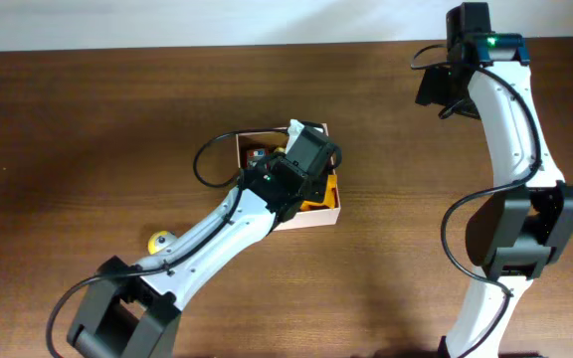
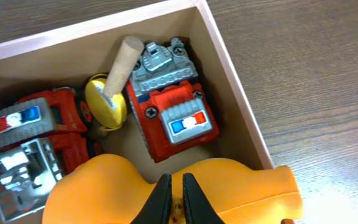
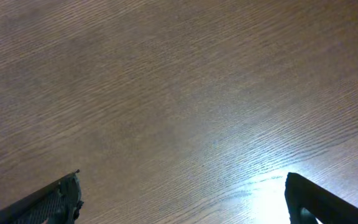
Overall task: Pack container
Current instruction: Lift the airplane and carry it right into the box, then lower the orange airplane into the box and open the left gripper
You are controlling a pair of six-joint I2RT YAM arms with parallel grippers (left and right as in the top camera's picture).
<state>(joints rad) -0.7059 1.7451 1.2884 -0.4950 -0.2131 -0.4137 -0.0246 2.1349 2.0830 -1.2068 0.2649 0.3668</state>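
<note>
The container [image 2: 232, 74] is a shallow square box with white walls and a brown inside; it sits mid-table in the overhead view [image 1: 311, 220]. In it lie two red toy trucks [image 2: 173, 115] [image 2: 39, 134] and a yellow disc with a wooden handle [image 2: 104, 99]. My left gripper [image 2: 177, 199] is over the container's near edge, shut and empty above an orange toy [image 2: 104, 186] that rests across the wall. The orange toy also shows in the overhead view [image 1: 320, 204]. My right gripper [image 3: 182, 199] is open and empty above bare table.
A small yellow toy [image 1: 158, 240] lies on the wooden table to the left of the container, beside my left arm. My right arm [image 1: 510, 119] stands at the far right, its gripper [image 1: 436, 85] near the back edge.
</note>
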